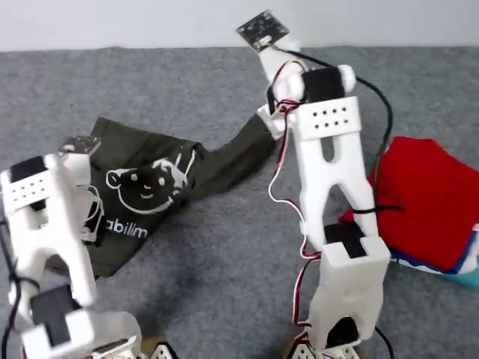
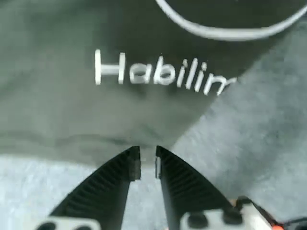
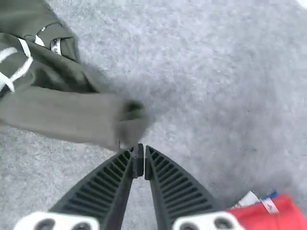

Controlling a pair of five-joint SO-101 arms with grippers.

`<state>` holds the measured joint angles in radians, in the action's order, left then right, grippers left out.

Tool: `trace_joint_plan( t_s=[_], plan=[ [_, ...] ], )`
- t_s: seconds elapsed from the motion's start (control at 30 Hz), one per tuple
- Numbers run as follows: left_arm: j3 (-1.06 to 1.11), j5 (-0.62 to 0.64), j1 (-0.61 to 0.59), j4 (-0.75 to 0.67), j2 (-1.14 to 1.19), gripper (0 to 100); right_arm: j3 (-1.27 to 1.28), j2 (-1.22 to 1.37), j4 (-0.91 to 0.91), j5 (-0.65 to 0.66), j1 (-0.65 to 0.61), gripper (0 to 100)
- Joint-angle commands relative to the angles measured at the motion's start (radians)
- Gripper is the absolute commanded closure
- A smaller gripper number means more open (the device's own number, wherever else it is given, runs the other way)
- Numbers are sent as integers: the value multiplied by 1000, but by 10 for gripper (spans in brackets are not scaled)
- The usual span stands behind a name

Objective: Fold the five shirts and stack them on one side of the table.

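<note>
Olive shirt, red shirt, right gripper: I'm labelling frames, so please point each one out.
olive shirt [image 1: 150, 187], high view, on its printed chest.
red shirt [image 1: 430, 198], high view, middle of its top fold.
right gripper [image 3: 142, 152], right wrist view, midway between its fingertips.

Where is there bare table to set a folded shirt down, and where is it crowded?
Bare: the far strip between the olive shirt and the wall; the front middle, this side of its sleeve. Crowded: the right edge, under the red shirt pile.

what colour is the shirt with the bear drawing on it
The shirt is dark olive green with white print, clearest in the high view.
</note>
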<state>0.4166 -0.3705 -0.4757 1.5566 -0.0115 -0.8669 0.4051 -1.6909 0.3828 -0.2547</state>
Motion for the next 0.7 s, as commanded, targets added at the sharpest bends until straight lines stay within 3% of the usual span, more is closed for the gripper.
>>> trace_joint_plan(
  t_s=[0.0, 0.17, 0.43, 0.53, 0.67],
  plan=[
    [-41, -12, 6, -109, 157, 938, -51, -87, -30, 14, 21, 988],
    [-309, -5, -18, -92, 428, 938, -51, -88, -42, 14, 39, 988],
    [-980, 32, -83, 206, 704, 938, -28, -71, -58, 11, 22, 980],
    [-1017, 60, -100, 201, 675, 938, -17, -33, -56, 6, 5, 890],
    [-877, 58, -81, 201, 555, 928, -23, 31, -39, -74, -16, 771]
  ],
)
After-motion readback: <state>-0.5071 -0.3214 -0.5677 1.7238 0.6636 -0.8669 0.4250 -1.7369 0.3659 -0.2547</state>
